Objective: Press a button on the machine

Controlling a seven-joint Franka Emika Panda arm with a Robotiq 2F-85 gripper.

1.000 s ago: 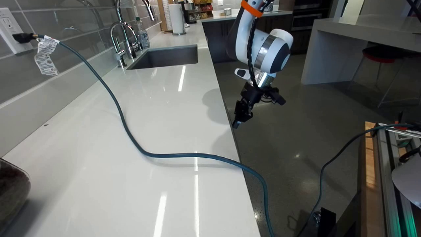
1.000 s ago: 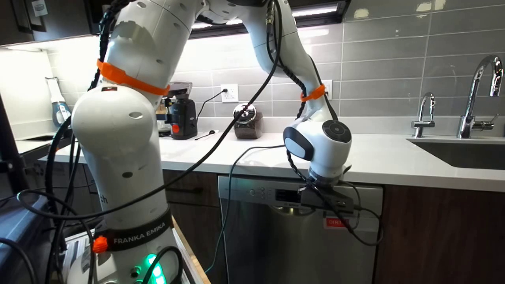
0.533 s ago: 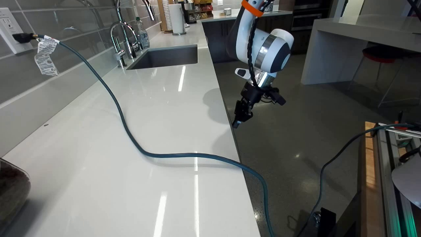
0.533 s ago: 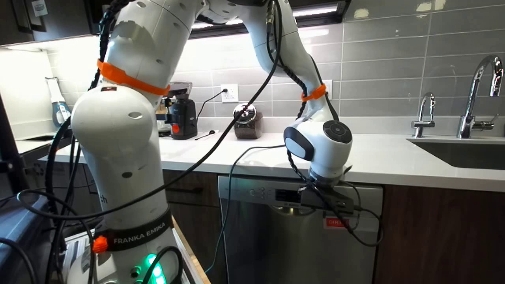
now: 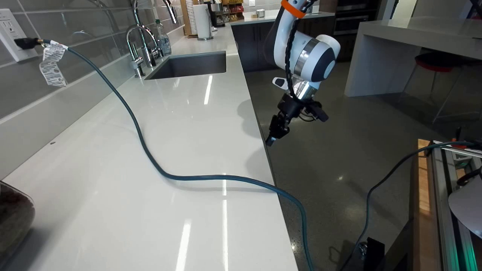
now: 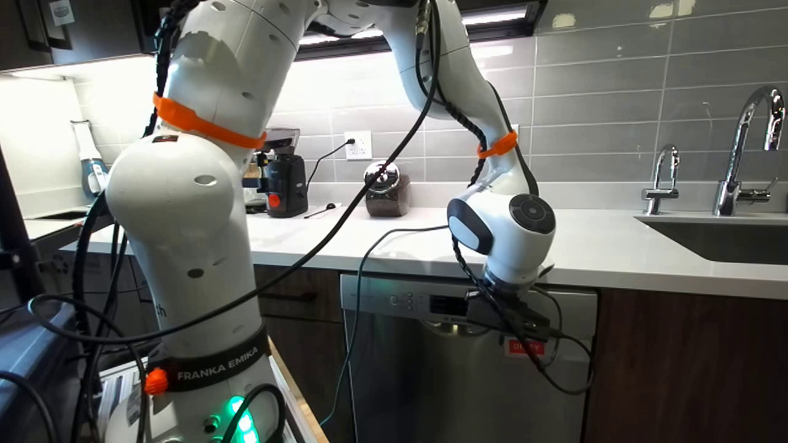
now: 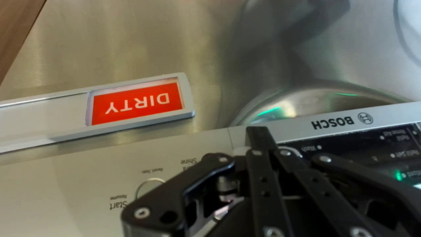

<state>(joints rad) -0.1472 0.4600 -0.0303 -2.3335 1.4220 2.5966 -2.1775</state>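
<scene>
The machine is a steel Bosch dishwasher (image 6: 425, 381) under the counter, partly hidden by my arm in an exterior view. In the wrist view its control panel (image 7: 95, 187) appears upside down. A round button (image 7: 148, 186) beside the "Start" label is partly covered by my gripper's linkage. A dark display (image 7: 368, 151) lies to the right. My gripper (image 7: 261, 136) is shut and empty, its tips overlapping the panel between the button and the display. Whether they touch it cannot be told. In an exterior view the gripper (image 5: 270, 141) is at the counter's front edge.
A red "DIRTY" sign (image 7: 137, 103) is on the dishwasher door. The white counter (image 5: 211, 150) overhangs it. A blue-green cable (image 5: 222, 177) crosses the counter and hangs over its edge. A sink (image 5: 192, 66) is set into the counter. The door has a recessed handle (image 7: 296, 102).
My wrist and forearm have shifted slightly to the right in both exterior views. The fingertips keep nearly the same place at the counter's edge. The gripper stays shut.
</scene>
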